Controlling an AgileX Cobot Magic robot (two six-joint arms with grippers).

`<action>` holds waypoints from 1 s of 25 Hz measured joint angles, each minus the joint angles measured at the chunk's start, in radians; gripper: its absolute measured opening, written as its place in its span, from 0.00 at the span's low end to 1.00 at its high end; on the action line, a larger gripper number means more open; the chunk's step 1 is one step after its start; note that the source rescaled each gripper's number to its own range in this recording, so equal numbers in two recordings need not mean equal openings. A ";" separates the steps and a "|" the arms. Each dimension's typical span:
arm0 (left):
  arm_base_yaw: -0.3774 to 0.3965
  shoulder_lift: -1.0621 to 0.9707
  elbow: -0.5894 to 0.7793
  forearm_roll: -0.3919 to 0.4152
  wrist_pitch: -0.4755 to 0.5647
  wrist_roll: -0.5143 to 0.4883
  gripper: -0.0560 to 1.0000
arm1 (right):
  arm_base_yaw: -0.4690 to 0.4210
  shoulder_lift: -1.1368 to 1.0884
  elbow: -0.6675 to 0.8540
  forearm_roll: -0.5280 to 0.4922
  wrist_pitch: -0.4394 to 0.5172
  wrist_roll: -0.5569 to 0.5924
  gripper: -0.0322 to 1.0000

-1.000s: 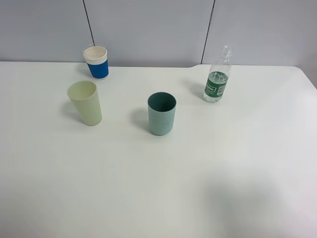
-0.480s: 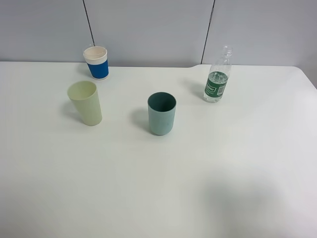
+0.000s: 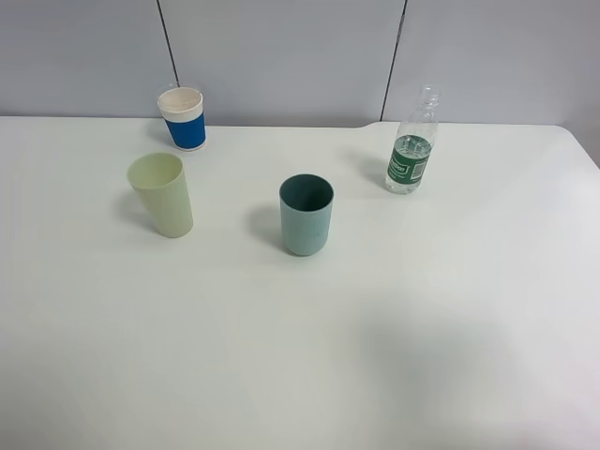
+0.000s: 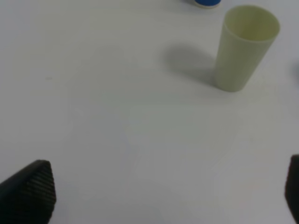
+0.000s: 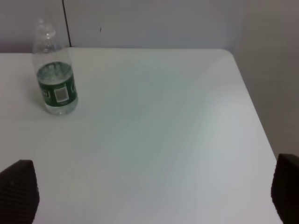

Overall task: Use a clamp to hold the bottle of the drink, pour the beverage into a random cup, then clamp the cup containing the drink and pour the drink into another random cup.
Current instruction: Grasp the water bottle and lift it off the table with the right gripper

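Bottle [image 3: 411,150]: upright at the counter's [image 3: 281,337] far right, well apart from the teal cup [image 3: 306,216].
Tumbler [image 3: 161,195]: left side.
Right tool [image 5: 153,191]: jaws wide apart, empty, facing the bottle.
Left tool [image 4: 161,196]: jaws apart, empty.
Advised: the right tool closes squarely on the label band, bottle upright.

I am looking at a white table [image 3: 281,356] that is carrying four things, all standing upright and well apart from each other. A blue-and-white paper cup [image 3: 183,117] is sitting near the far edge on the left, and a pale yellow-green tumbler [image 3: 162,195] is standing nearer to me. A teal cup [image 3: 306,215] is standing around the middle. A clear bottle [image 3: 412,145] with a green label is standing far right
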 joint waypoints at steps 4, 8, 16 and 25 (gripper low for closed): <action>0.000 0.000 0.000 0.000 0.000 0.000 1.00 | 0.000 0.132 -0.039 0.003 -0.086 -0.003 1.00; 0.000 0.000 0.000 0.000 0.000 0.000 1.00 | 0.000 0.244 -0.043 0.047 -0.184 -0.032 1.00; 0.000 0.000 0.000 0.000 0.000 0.000 1.00 | 0.000 0.478 -0.044 0.069 -0.321 -0.048 1.00; 0.000 0.000 0.000 0.000 0.000 0.000 1.00 | 0.062 0.681 -0.044 0.045 -0.489 -0.051 1.00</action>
